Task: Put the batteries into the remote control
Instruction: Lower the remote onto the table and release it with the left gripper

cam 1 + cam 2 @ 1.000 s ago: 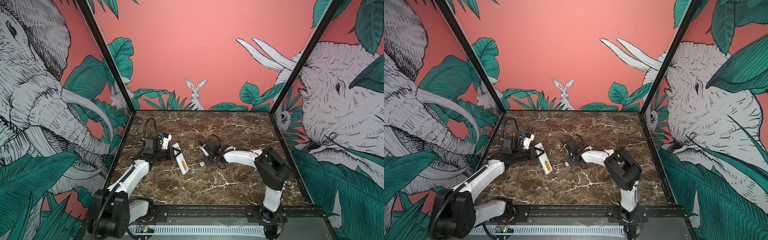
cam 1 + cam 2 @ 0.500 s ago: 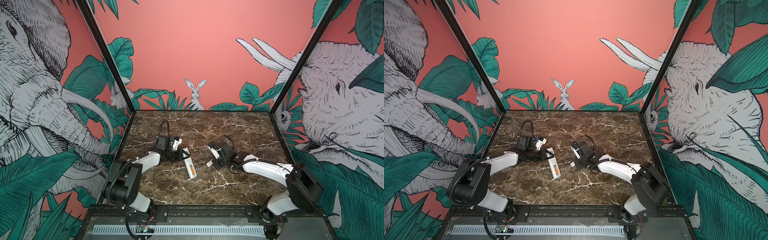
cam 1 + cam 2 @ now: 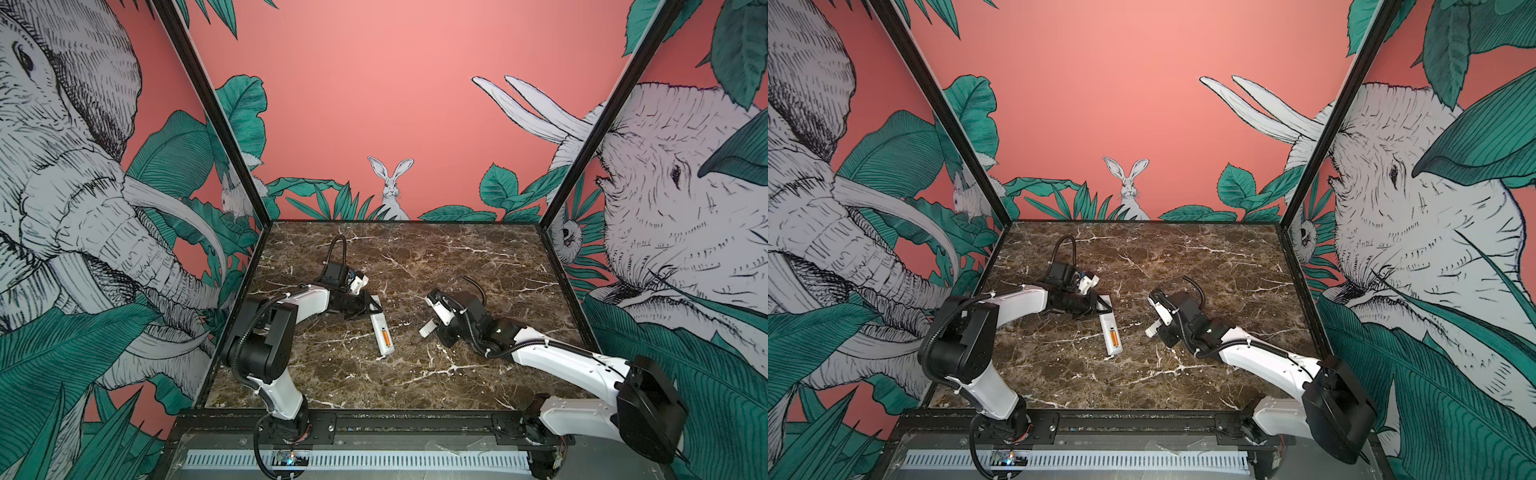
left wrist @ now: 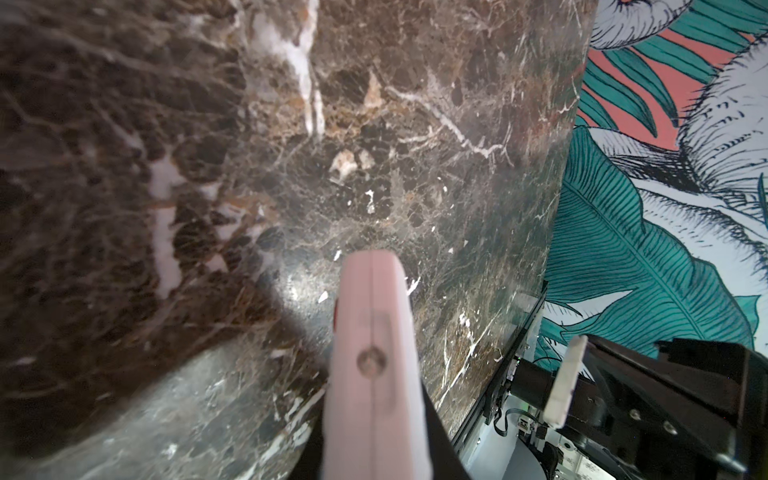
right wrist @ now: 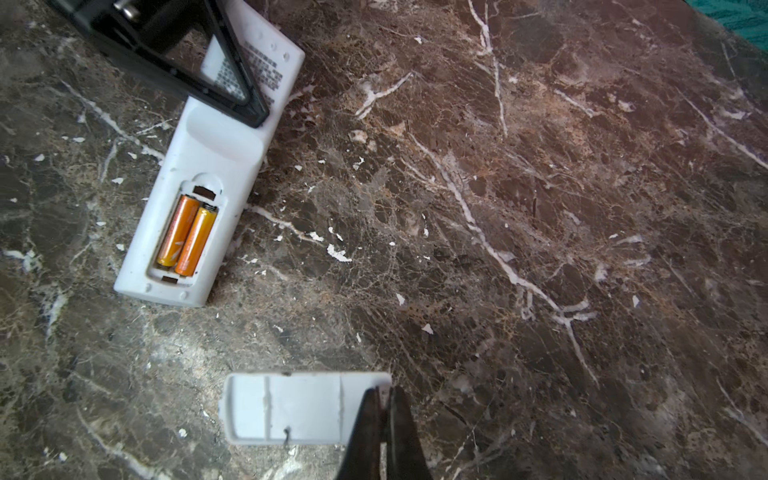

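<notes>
Left gripper [image 3: 371,308] has slid its clamped long white remote control [image 3: 382,333], orange cylindrical batteries [image 5: 187,235] seated, toward right gripper's [image 5: 384,401] pinched white cover [image 5: 291,409].

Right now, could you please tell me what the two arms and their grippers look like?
The left arm and right arm match: white shells between bulky black joints, with black ribbed cables along them. The left gripper and right gripper have thin black fingers tapering to points.
</notes>
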{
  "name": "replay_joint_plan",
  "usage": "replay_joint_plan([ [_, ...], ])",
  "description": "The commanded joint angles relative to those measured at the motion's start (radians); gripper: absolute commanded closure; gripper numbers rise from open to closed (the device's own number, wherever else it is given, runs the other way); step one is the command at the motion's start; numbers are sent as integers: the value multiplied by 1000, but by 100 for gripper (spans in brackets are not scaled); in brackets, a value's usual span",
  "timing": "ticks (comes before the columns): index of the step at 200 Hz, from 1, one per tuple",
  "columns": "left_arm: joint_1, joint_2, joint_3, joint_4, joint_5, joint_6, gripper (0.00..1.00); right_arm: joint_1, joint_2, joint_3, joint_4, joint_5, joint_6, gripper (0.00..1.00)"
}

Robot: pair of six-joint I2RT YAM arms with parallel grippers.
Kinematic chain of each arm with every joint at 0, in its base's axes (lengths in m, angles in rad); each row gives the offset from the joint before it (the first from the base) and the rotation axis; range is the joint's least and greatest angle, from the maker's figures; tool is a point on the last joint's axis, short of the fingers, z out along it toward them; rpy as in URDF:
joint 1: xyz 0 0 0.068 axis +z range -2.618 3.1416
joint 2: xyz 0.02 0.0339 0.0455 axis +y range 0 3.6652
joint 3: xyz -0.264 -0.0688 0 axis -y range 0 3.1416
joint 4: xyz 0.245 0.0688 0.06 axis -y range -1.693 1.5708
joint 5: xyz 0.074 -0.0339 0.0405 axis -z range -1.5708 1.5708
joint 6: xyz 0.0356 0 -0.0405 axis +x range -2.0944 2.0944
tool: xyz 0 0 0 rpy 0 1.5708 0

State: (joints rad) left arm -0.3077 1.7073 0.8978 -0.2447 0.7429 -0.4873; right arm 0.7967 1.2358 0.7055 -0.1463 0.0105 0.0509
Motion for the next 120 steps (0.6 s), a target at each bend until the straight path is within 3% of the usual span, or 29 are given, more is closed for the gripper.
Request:
replay_joint_plan([
  [1, -5, 23, -7, -64, -128, 60, 99, -5, -33, -15, 33, -1, -12, 96],
  [80, 19, 21, -46, -61, -164, 65, 80, -4, -67, -56, 78, 5, -5, 97],
  [120, 39, 0, -72, -49, -154, 65, 63, -4, -55, -58, 96, 2, -3, 97],
])
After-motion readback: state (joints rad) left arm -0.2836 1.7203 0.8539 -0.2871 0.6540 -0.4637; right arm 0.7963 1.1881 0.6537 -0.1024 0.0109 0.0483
